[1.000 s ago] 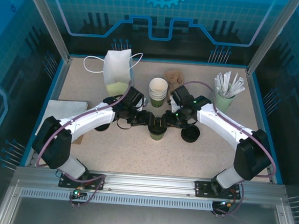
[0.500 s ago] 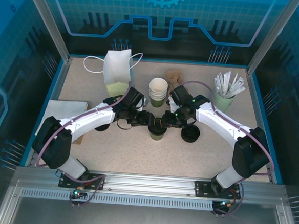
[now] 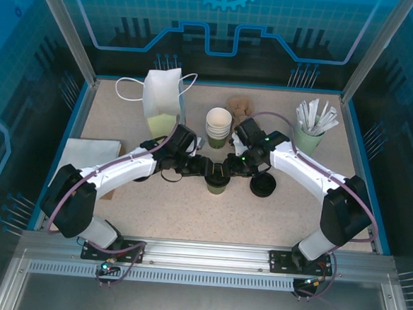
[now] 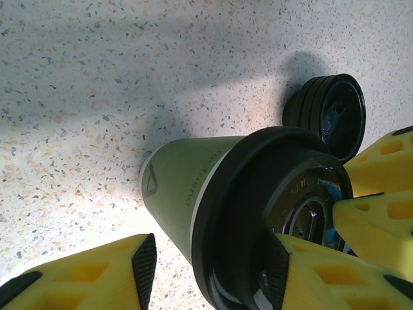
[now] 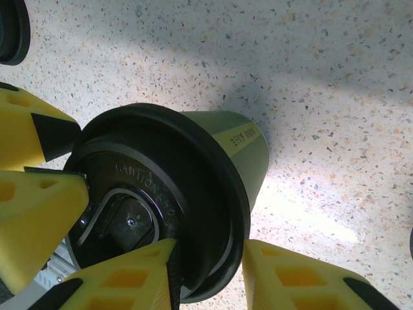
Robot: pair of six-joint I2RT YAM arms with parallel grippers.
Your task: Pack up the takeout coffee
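Moved since a second ago: my left arm has shifted slightly outward at the elbow, while the cup stands where it did.
Right jaws: my right gripper (image 5: 208,250) is clamped on the rim of the round black plastic lid (image 5: 148,155), with one yellow finger outside the rim and the other on the lid's top.
Left jaws: my left gripper (image 4: 211,245) straddles the opposite side of that rim, one finger over the lid's top and the other outside. A sliver of table shows beside the outer pad, so I cannot tell whether this side is pinching.
Task's thing: the small green paper cup (image 4: 174,187) wears the lid and stands upright at the middle of the speckled table (image 3: 188,210), between my two wrists.
Just beside: a low stack of spare black lids (image 3: 262,186) lies to the cup's right, apart from it.
Behind: a stack of nested white-rimmed paper cups (image 3: 218,124) stands there, with a brown crumpled wad (image 3: 240,104) beyond it.
Back left: a white paper bag with handles (image 3: 161,95) stands upright, and a pale folded napkin (image 3: 93,151) lies at the left edge.
Back right: a pale-green cup of white packets (image 3: 311,134) stands there.
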